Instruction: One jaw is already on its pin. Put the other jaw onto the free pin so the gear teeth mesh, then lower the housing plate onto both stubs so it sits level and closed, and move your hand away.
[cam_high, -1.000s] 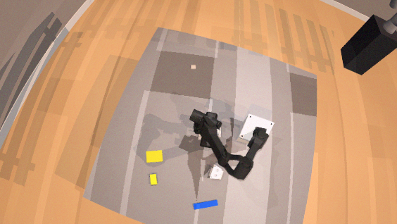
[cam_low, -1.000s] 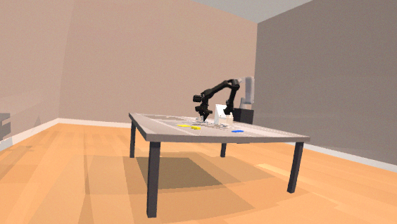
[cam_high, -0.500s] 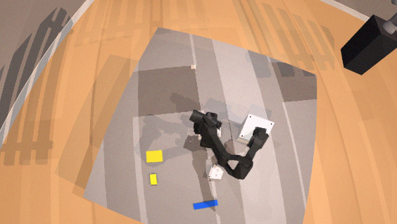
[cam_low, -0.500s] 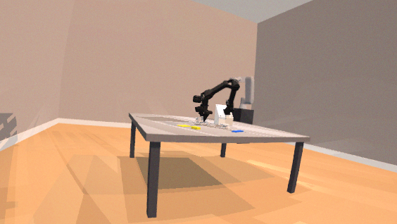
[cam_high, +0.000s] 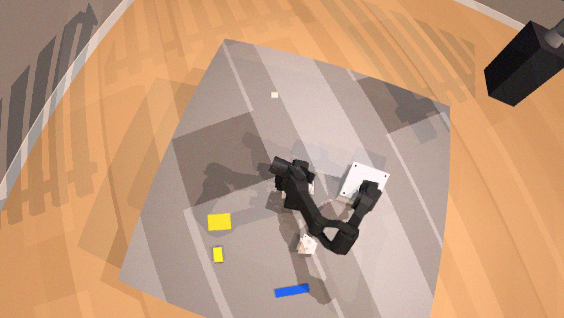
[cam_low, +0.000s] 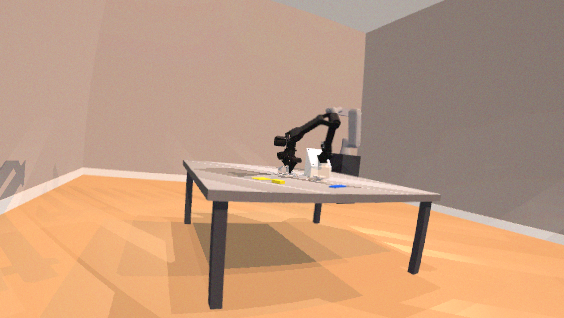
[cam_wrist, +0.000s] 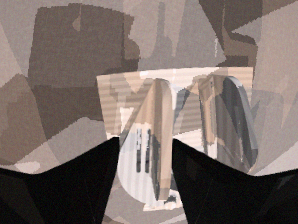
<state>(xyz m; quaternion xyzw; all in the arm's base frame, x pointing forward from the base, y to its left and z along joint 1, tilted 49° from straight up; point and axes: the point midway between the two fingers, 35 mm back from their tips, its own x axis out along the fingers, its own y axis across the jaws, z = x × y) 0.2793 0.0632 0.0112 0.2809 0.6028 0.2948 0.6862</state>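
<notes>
My gripper (cam_low: 292, 171) (cam_wrist: 144, 143) is shut on a pale jaw (cam_wrist: 162, 130), which stands upright between the black fingers in the wrist view. A rounded pale part with two dark slots shows beside it. The other jaw (cam_wrist: 242, 127) stands to the right, outside the fingers. Behind both is a pale ribbed base plate (cam_wrist: 111, 90). In the top view the arm hides the fingers, and only bits of the pale base show. A small white piece with dark dots (cam_high: 307, 244), seemingly the housing plate, lies apart. Pins and gear teeth cannot be made out.
A white mounting plate (cam_high: 361, 176) (cam_low: 313, 156) stands at the arm's foot. Two yellow blocks (cam_high: 219, 222) (cam_high: 218, 254) and a blue bar (cam_high: 292, 290) (cam_low: 337, 186) lie on the table (cam_high: 250, 300). A small cream block (cam_high: 274, 95) lies toward the far edge.
</notes>
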